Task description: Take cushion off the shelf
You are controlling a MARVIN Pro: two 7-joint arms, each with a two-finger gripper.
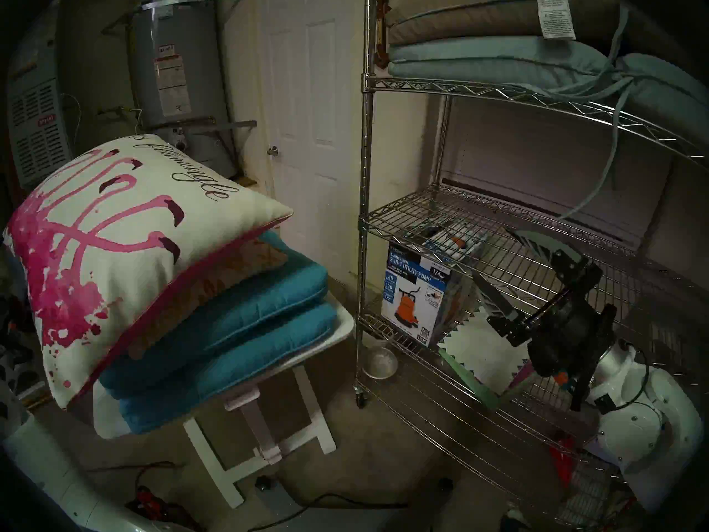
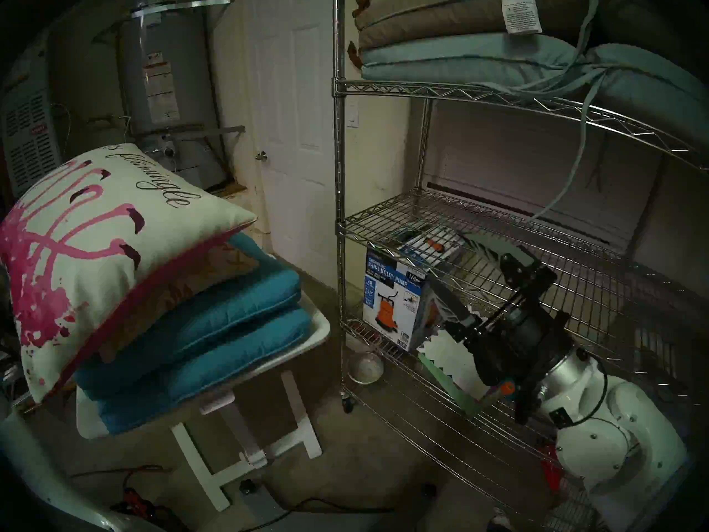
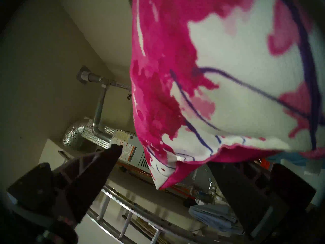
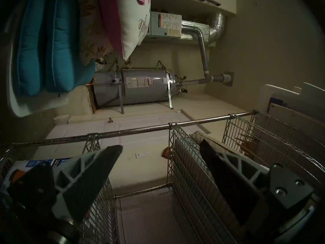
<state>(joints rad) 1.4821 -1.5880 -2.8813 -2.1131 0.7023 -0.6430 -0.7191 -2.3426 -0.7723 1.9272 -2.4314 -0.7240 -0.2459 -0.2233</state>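
White folding table (image 1: 347, 324) carries four cushions: two teal seat pads (image 1: 245, 316), one tan patterned cushion (image 1: 230, 270), and on top one flamingo-print pillow (image 1: 115, 243), tilted and overhanging the table's near edge. Chrome wire shelf (image 1: 364, 174) shows three tiers; the top tier holds two more cushions, one grey-brown (image 1: 479, 20) over one pale blue (image 1: 498, 59), the middle tier bare, one utility pump box (image 1: 416, 293) below it. Right gripper (image 1: 510, 266) spread wide at the middle tier, holding nothing; left gripper (image 3: 163, 169) likewise spread wide, empty, close under the flamingo pillow's corner.
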